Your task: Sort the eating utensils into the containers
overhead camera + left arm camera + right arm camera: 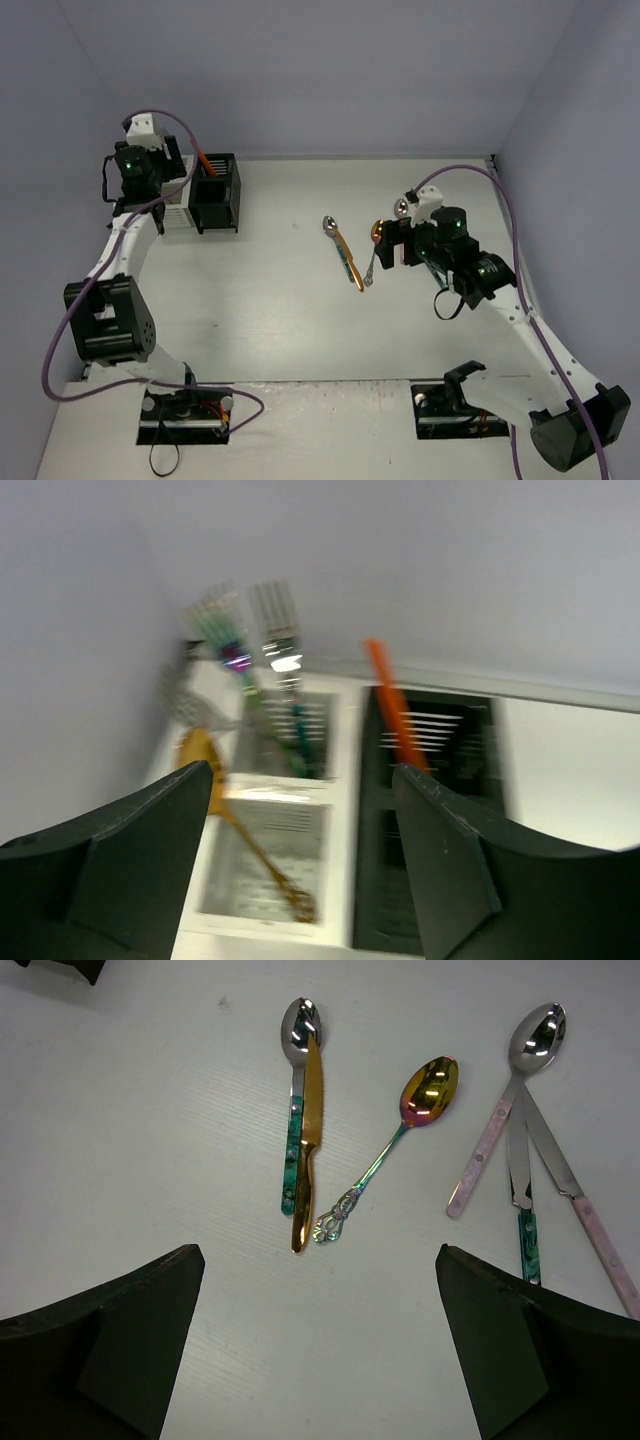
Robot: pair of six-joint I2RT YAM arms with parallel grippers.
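My left gripper (302, 770) hangs open over the white container (343, 820), with nothing between its fingers. A gold fork (255, 850) leans in that container's near compartment, and blurred silver and teal-handled forks (280, 660) stand in its far one. The black container (372, 880) beside it holds an orange-red chopstick (395, 715). My right gripper (320, 1255) is open above the table. Ahead of it lie a teal-handled spoon (291, 1150), a gold knife (310, 1120), an iridescent spoon (428, 1092), a pink-handled spoon (495, 1135), a teal-handled knife (521, 1175) and a pink-handled knife (592, 1222).
Both containers (217, 195) stand at the back left, close to the rear and left walls. The loose utensils (345, 255) lie right of centre, next to my right gripper (395, 245). Cables loop from both arms.
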